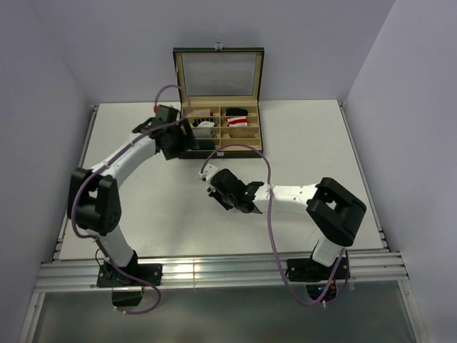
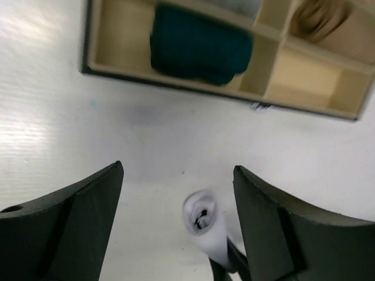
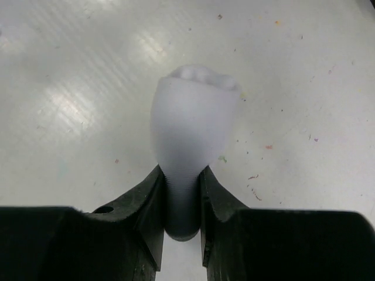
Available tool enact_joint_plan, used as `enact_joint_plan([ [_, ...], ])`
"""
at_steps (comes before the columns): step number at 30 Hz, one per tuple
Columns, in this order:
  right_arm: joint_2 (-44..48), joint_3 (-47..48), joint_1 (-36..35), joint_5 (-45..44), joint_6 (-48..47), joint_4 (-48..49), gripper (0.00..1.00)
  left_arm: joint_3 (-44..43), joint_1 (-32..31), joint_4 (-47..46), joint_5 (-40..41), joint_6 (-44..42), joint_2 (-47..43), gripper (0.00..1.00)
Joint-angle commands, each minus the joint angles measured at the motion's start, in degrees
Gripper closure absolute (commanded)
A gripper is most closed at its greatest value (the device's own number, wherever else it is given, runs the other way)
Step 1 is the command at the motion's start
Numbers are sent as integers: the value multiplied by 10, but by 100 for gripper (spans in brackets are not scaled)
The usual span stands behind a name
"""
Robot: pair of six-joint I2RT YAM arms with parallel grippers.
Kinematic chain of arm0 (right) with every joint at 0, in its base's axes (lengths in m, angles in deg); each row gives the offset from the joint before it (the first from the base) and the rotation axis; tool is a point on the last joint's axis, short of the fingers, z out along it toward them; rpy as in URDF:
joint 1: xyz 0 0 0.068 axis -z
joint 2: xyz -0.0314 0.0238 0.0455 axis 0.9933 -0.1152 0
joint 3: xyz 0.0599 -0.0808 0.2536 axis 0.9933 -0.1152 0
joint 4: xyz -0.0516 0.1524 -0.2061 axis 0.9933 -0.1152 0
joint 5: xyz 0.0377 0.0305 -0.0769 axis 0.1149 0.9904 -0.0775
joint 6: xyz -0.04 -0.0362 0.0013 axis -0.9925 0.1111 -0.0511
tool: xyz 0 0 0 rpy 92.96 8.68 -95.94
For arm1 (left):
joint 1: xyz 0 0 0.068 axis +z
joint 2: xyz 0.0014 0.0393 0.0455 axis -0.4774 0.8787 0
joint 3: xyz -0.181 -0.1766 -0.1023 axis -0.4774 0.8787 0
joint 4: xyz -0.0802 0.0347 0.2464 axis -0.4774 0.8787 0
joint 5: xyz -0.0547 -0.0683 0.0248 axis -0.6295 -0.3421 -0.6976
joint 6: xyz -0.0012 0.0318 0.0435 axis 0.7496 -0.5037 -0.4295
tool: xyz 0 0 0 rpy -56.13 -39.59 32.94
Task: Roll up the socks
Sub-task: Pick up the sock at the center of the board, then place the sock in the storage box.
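A white sock [image 3: 193,117], rolled into a tube, sticks out from between the jaws of my right gripper [image 3: 180,171], which is shut on it just above the white table. The same white sock [image 2: 205,219] shows end-on in the left wrist view. It lies below and between the wide-open jaws of my left gripper [image 2: 179,168], untouched by them. From above, the right gripper [image 1: 213,182] sits mid-table and the left gripper [image 1: 184,141] hovers at the box's front left corner. A red-and-white sock [image 1: 235,121] and a tan sock [image 2: 316,20] lie in box compartments.
The open wooden box [image 1: 251,146] with its raised glass lid [image 1: 218,73] stands at the back centre of the table. A teal rolled bundle [image 2: 199,44] fills one front compartment. Purple cables [image 1: 270,207] loop over both arms.
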Motion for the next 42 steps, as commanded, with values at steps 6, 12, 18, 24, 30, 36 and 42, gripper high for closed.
enact_joint_plan([
  [6,98,61,97,158,-119,-94,100,67,93,-91,14,-5,-230,12],
  [12,76,175,187,204,-219,-189,100,149,152,-119,71,-49,-380,3],
  [18,34,270,279,233,-322,-222,100,225,175,-130,158,-83,-473,1],
  [24,-68,370,307,217,-418,-263,100,274,175,-151,208,-117,-510,1],
  [30,-157,427,325,238,-467,-275,100,309,168,-166,232,-125,-503,1],
  [36,-213,454,324,274,-488,-289,100,309,160,-175,244,-133,-482,1],
  [42,-241,468,322,289,-514,-295,96,309,151,-173,254,-135,-473,1],
])
